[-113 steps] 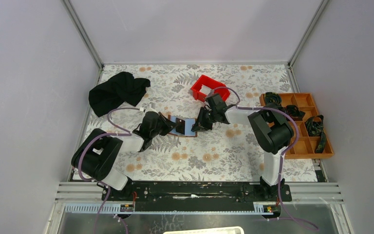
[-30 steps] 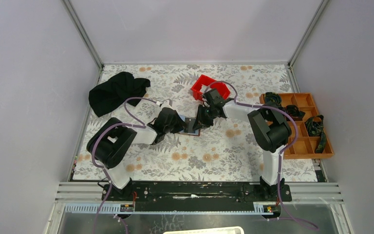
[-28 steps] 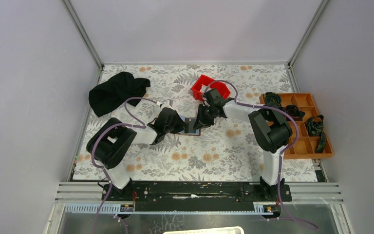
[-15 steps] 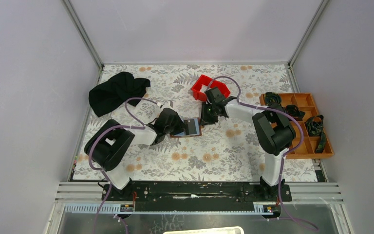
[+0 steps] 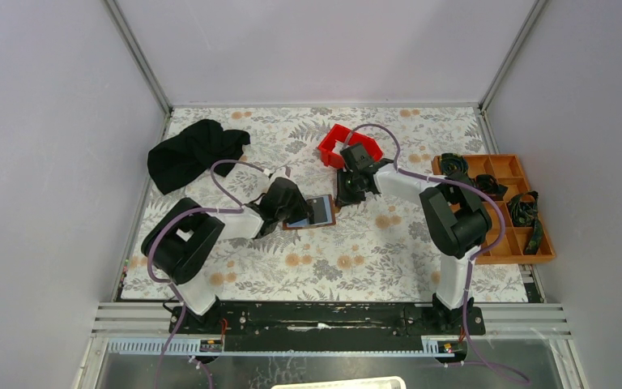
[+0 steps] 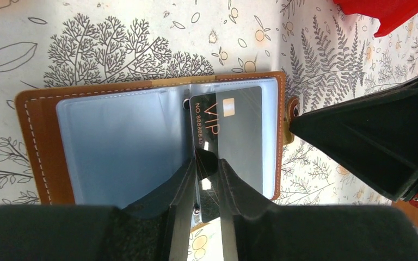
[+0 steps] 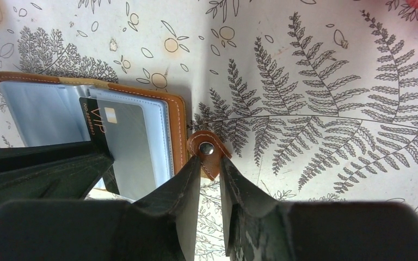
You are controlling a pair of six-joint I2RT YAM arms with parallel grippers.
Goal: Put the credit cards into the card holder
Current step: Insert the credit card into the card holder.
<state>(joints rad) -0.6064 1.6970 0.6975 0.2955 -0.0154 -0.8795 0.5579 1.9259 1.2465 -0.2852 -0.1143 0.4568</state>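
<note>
Credit card (image 6: pixel 234 141), dark with VIP lettering, sits right at the tip of the left tool (image 6: pixel 207 166). The jaws stand a narrow gap apart, astride the card's near edge, and whether they bite on it or merely nudge it I cannot tell.

Out from there, the card lies flat over the right-hand half of the card holder (image 6: pixel 38 141), which is spread open on the worktop (image 5: pixel 356 259) with its pale blue sleeves facing up. Tucked under a sleeve or just resting on top? Too glossy to call. One corner of the card sits close to the spine.

On the opposite edge, the right tool (image 7: pixel 210 163) looks pinched on the tab clasp (image 7: pixel 207 145), anchoring the holder.

My read is that the card is being seated in its pocket. To do it well, push straight across the card's width, away from the spine, and stay low and flat so the sleeve doesn't buckle. The corner needs to clear the spine. The right tool should hold that tab firm so the holder can't skate, and the left should only let go once the card stops sliding.

Further out, the red bin (image 5: pixel 344 142) is just beyond the right tool, with the black cloth (image 5: pixel 194 154) and the compartment tray (image 5: pixel 502 211) well apart.
</note>
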